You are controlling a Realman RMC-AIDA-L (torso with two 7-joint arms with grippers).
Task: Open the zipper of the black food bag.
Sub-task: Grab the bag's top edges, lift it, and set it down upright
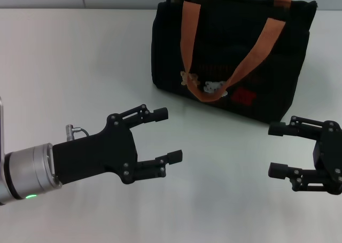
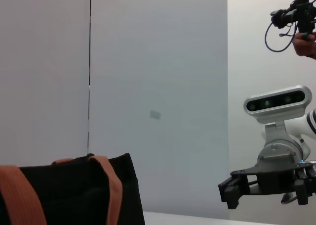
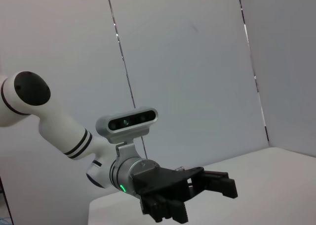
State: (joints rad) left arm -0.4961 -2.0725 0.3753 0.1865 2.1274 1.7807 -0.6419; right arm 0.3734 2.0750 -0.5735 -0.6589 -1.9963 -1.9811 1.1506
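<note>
Hovering above the white tabletop (image 1: 64, 67) at the lower left of the head frame, the left gripper (image 1: 164, 135) has its jaws spread open and holds nothing. The black food bag (image 1: 230, 56) stands upright at the upper centre-right of the frame, with one orange strap handle (image 1: 235, 75) draped down its front face. At the lower right, the right gripper (image 1: 278, 149) hangs with jaws open and empty, near the bag's lower right corner but not touching it.
</note>
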